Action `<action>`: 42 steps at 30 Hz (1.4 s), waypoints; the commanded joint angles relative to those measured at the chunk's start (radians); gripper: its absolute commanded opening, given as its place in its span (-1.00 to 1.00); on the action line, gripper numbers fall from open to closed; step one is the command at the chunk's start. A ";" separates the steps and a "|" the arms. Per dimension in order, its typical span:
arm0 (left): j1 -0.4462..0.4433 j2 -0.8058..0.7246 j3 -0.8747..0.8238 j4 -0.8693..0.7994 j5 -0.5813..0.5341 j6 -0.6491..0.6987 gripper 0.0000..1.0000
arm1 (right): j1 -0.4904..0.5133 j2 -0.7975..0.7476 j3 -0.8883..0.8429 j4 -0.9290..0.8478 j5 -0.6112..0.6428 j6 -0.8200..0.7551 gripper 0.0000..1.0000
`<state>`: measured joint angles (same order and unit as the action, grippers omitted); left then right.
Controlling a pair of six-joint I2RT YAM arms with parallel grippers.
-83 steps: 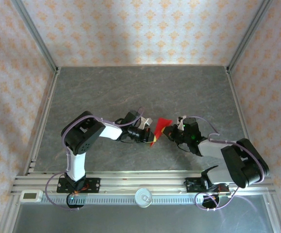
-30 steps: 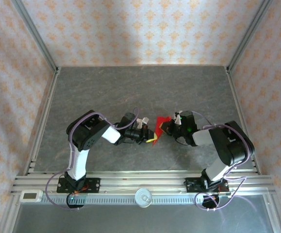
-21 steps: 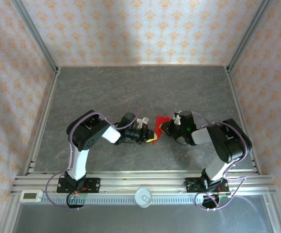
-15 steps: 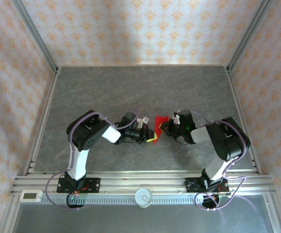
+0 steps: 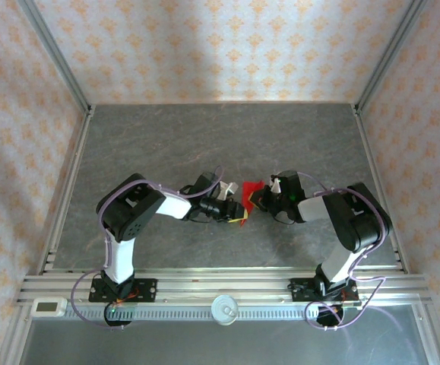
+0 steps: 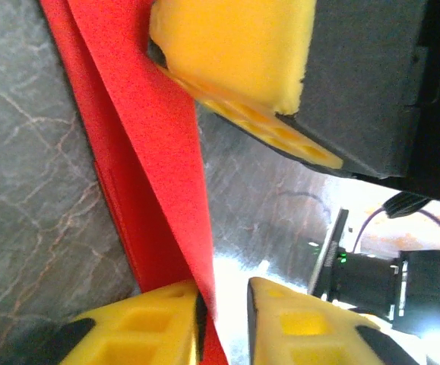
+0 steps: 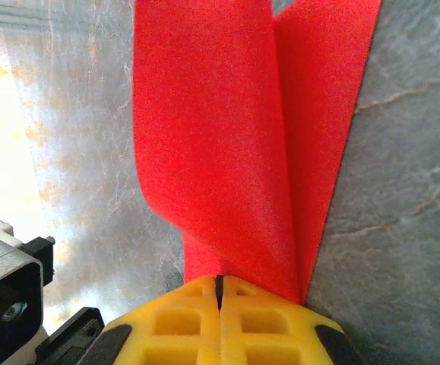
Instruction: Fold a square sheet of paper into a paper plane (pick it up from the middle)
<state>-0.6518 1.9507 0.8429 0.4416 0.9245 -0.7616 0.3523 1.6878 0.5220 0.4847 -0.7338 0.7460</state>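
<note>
Pinches a folded red paper sheet [image 5: 251, 187] in the right gripper [image 5: 256, 199], near the middle of the grey marbled tabletop [image 5: 204, 144], between the two arms. Places the left gripper [image 5: 237, 211] just beside the right one, at the sheet's lower end.

From the right wrist, shows the right gripper [image 7: 220, 283] clenched. Has its yellow pads pressed flat together and the sheet [image 7: 220, 152] spreading out from between them in two creased layers over the tabletop [image 7: 402, 190].

From the left wrist, shows the left gripper [image 6: 223, 293] parted, with a bright gap between its yellow pads. Has the sheet [image 6: 151, 175] running down into that gap, lying against the inner face of one pad [image 6: 151, 327] and clear of the other. Higher up, catches one yellow finger [image 6: 235, 38] of the right gripper pressed onto the sheet's upper part.

Cannot tell whether the sheet touches the tabletop [image 6: 37, 190] or hangs above it.
</note>
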 commanded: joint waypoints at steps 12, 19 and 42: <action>-0.008 -0.030 0.009 -0.278 -0.059 0.170 -0.55 | -0.010 0.049 0.017 -0.137 0.107 -0.049 -1.00; -0.007 -0.214 -0.005 -0.331 -0.250 0.171 -0.17 | -0.010 0.046 0.014 -0.149 0.113 -0.056 -1.00; -0.036 0.019 0.247 -0.292 -0.009 0.176 -0.74 | -0.011 0.047 0.000 -0.160 0.125 -0.054 -1.00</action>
<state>-0.6811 1.9446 1.0584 0.1883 0.8867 -0.6216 0.3523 1.6875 0.5434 0.4339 -0.7334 0.7277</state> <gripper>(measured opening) 0.129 0.055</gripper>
